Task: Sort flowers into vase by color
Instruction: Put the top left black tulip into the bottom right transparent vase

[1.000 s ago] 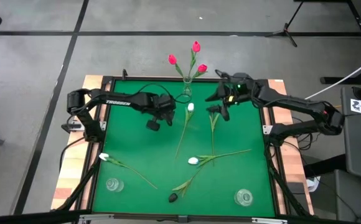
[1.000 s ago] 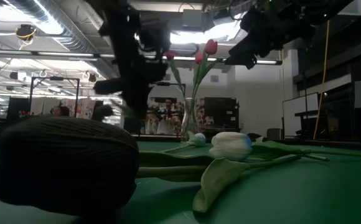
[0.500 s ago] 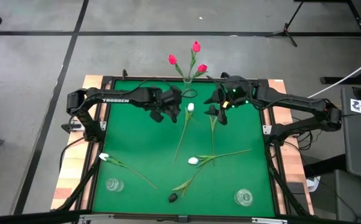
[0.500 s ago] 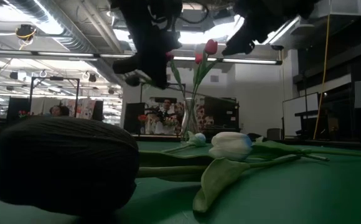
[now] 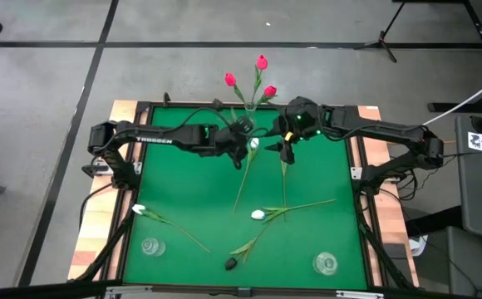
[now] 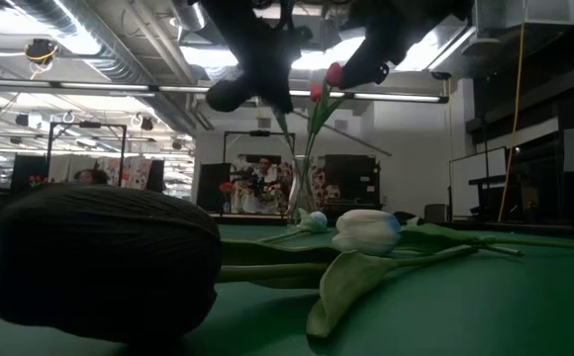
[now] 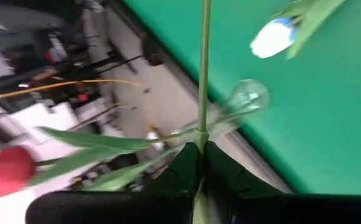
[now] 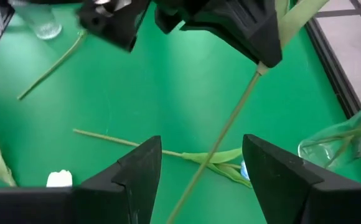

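Green-stemmed black tulip (image 5: 254, 144) is clamped in the closed left gripper (image 5: 239, 143), stem trailing toward 12 o'clock beside the clear glass vase (image 5: 249, 110); right gripper (image 5: 284, 148) waits agape, empty.

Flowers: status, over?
Left gripper shut on a stem, held aloft beside the vase. Right gripper open, facing that stem. Three pink tulips already in vase. Nothing blocking.
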### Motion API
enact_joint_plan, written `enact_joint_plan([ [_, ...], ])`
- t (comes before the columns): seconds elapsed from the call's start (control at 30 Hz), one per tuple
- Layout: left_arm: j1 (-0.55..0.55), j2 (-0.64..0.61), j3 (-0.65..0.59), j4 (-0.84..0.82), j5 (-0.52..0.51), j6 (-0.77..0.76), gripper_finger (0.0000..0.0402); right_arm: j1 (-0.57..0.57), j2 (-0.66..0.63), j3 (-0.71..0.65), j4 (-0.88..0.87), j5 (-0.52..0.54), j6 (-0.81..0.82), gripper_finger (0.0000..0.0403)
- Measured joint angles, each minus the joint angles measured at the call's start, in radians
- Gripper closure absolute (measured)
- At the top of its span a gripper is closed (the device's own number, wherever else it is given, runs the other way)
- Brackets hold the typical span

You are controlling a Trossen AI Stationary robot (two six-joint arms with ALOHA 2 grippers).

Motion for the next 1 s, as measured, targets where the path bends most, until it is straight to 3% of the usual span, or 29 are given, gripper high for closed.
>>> enact_joint_plan([
  [0.37, -0.066, 0.000, 0.000, 0.311, -0.013, 0.279, 0.0385, 0.002, 0.015, 0.000, 0.001, 0.045, 0.042, 0.0178],
  [0.63, -0.074, 0.000, 0.000, 0.340, 0.007, 0.314, 0.0385, 0.002, 0.016, 0.000, -0.007, 0.065, 0.062, 0.0188],
  [0.77, -0.074, 0.000, 0.000, 0.338, 0.007, 0.312, 0.0385, 0.002, 0.016, 0.000, -0.008, 0.065, 0.063, 0.0241],
  [1.0, -0.074, 0.000, 0.000, 0.337, 0.015, 0.311, 0.0385, 0.002, 0.016, 0.000, -0.016, 0.058, 0.058, 0.0389],
])
